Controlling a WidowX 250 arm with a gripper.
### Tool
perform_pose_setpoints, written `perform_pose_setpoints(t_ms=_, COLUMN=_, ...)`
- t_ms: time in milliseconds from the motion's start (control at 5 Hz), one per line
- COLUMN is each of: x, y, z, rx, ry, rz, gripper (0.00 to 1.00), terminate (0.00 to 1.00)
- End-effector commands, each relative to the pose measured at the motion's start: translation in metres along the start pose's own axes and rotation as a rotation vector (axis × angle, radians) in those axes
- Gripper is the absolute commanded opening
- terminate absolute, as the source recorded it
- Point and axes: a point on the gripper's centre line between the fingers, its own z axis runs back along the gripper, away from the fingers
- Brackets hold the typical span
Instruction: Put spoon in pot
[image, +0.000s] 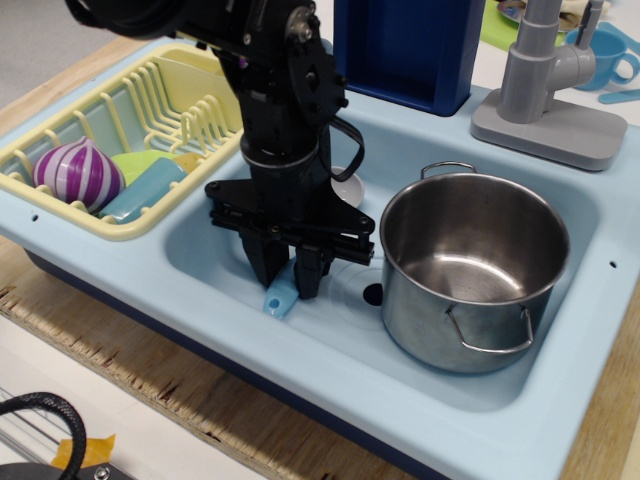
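Observation:
The light-blue toy spoon (281, 297) lies on the floor of the pale blue toy sink (330, 340), left of the drain. Only its handle end shows below the fingers; the bowl is behind them. My black gripper (287, 280) reaches straight down over it, with its two fingers (264, 262) closed in tight on the spoon's stem. The large shiny steel pot (473, 268) stands upright and empty in the right half of the sink, a hand's width to the right of the gripper.
A yellow dish rack (120, 140) at the left holds a purple striped ball (78, 172) and a light-blue block (142, 190). A grey faucet (552, 90) stands at the back right, beside a blue cup (606, 52). A dark blue box (410, 45) stands behind the sink.

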Motion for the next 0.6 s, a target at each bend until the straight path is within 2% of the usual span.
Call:
perform_pose_setpoints(t_ms=0, x=0.000, y=-0.001, z=0.031, rx=0.071, ry=-0.030, rz=0.004, gripper=0.00, terminate=0.00)
perform_pose_setpoints(t_ms=200, x=0.000, y=-0.002, z=0.055, rx=0.117, ry=-0.050, rz=-0.002, gripper=0.00, terminate=0.00)
perform_pose_setpoints(t_ms=400, x=-0.001, y=0.004, z=0.081, rx=0.118, ry=-0.036, rz=-0.111, gripper=0.00, terminate=0.00)
